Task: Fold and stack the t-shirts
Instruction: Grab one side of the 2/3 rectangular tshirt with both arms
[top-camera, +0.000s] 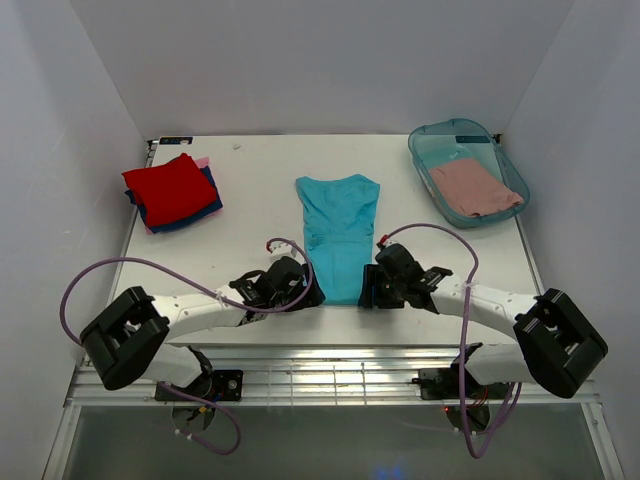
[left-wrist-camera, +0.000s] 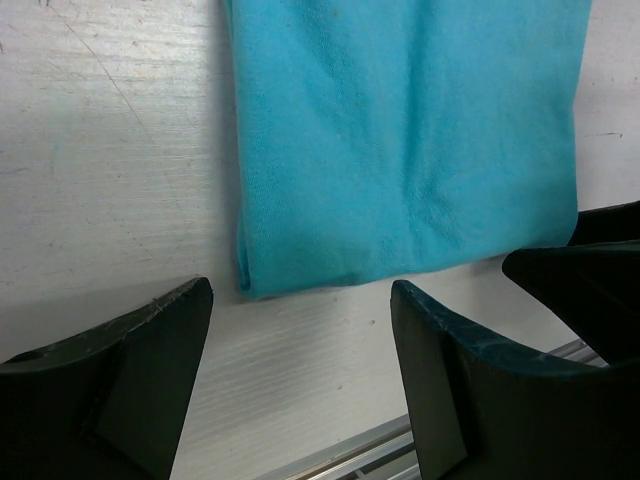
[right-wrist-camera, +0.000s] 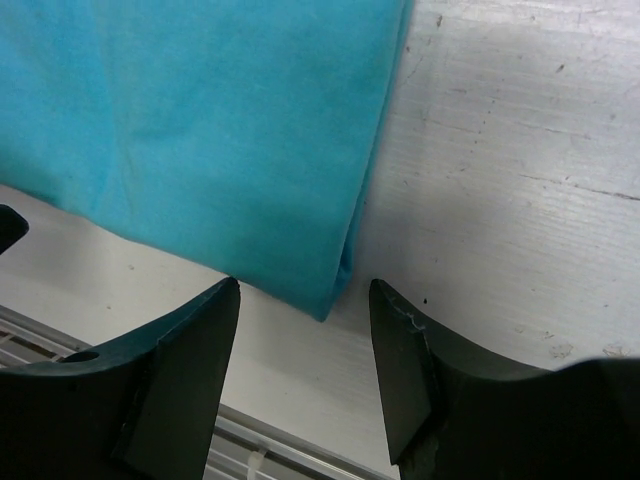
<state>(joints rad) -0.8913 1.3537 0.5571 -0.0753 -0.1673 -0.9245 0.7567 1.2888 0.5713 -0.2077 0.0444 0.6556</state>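
A teal t-shirt lies folded into a long narrow strip in the middle of the white table, its hem at the near edge. My left gripper is open just before the hem's left corner. My right gripper is open just before the hem's right corner. Neither touches the cloth. A stack with a red shirt on top of dark blue and pink ones sits at the far left. A dusty-pink shirt lies in the tub.
A translucent teal plastic tub stands at the far right corner. The table's near metal edge runs on the near side of both grippers and shows in the right wrist view too. White walls close in the sides and back.
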